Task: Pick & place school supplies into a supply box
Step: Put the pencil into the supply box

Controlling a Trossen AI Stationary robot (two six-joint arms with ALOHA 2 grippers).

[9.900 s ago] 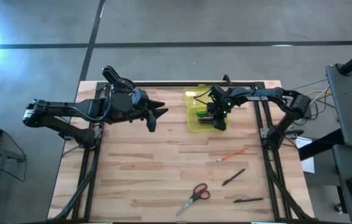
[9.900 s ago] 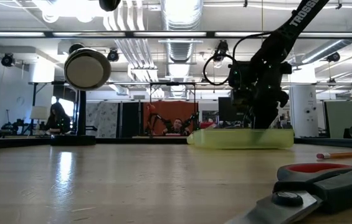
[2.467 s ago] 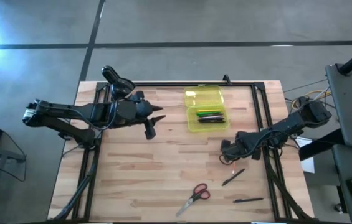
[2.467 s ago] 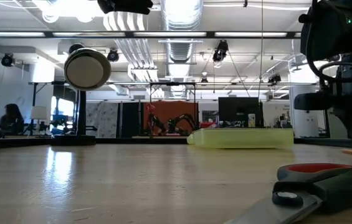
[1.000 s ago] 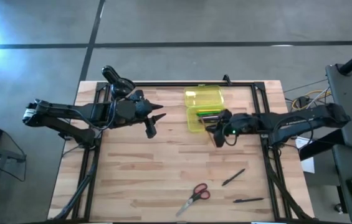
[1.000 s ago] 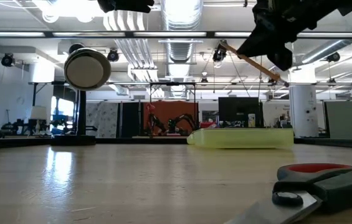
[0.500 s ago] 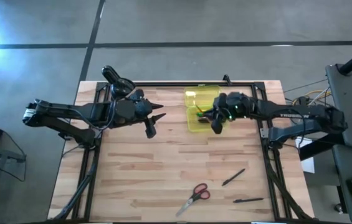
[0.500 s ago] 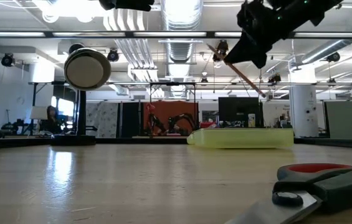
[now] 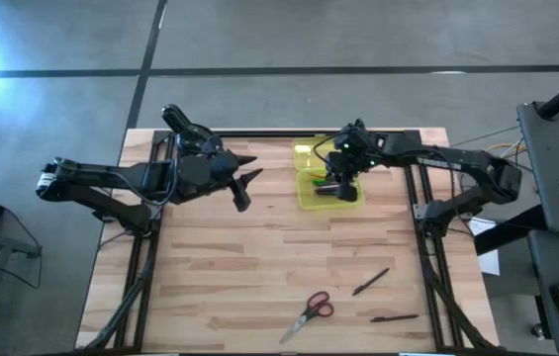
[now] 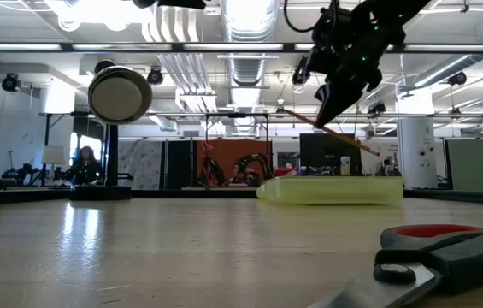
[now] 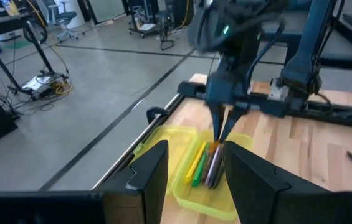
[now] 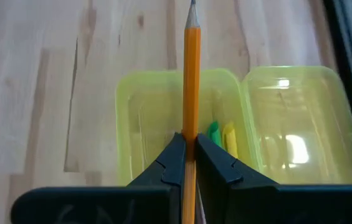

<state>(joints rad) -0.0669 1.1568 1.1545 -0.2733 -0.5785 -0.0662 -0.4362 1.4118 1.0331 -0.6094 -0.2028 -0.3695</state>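
A: Our right claw [image 12: 187, 152] is pinching the orange pencil [image 12: 191, 74], and we've swung in from the table: it's over the box [image 9: 326, 186] now!

B: So only lowering and release remain. Our left claw [image 9: 243, 184] waits, spread, well aside.

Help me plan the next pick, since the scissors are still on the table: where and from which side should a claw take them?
Grip the scissors at the narrow stretch where the blades leave the red handles, coming straight down from above. They lie flat on the table, so the claw's fingers should close across the blades' width. The right claw is busy holding the orange pencil.
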